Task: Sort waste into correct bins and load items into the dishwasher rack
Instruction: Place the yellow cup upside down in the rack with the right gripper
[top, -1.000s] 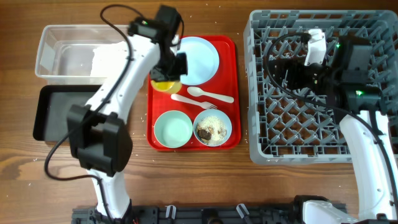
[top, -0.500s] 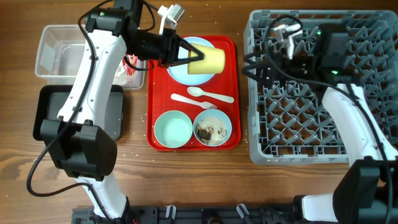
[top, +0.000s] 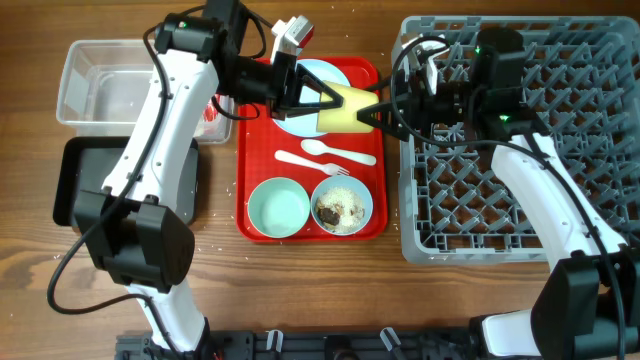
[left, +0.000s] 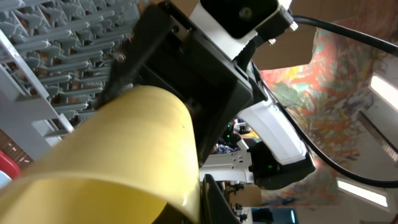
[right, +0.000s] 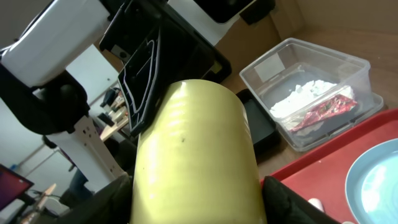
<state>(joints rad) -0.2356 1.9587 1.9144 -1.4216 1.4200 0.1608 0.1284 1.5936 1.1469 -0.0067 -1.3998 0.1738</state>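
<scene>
My left gripper (top: 318, 100) is shut on the small yellow cup (top: 340, 108) and holds it on its side above the red tray. My right gripper (top: 372, 110) reaches in from the rack side, open, with a finger on each side of the cup (right: 193, 149). The cup also fills the left wrist view (left: 112, 162). Below it lie the pale-blue plate (top: 322, 68), the white spoon (top: 325, 148) and the fork (top: 300, 160). An empty bowl (top: 279, 208) sits beside a bowl of food scraps (top: 341, 207). The red wrapper (right: 323, 111) and the napkin (right: 298, 93) lie in the clear tub (top: 100, 85).
The grey dishwasher rack (top: 520, 200) fills the right side, under my right arm. The black tray (top: 85, 180) sits in front of the clear tub at the left. The red serving tray (top: 255, 150) lies between them. Crumbs dot the wooden table.
My left gripper lifted the yellow cup off the tray and carried it right. My right arm swung left from over the rack, and its fingers now flank the cup.
</scene>
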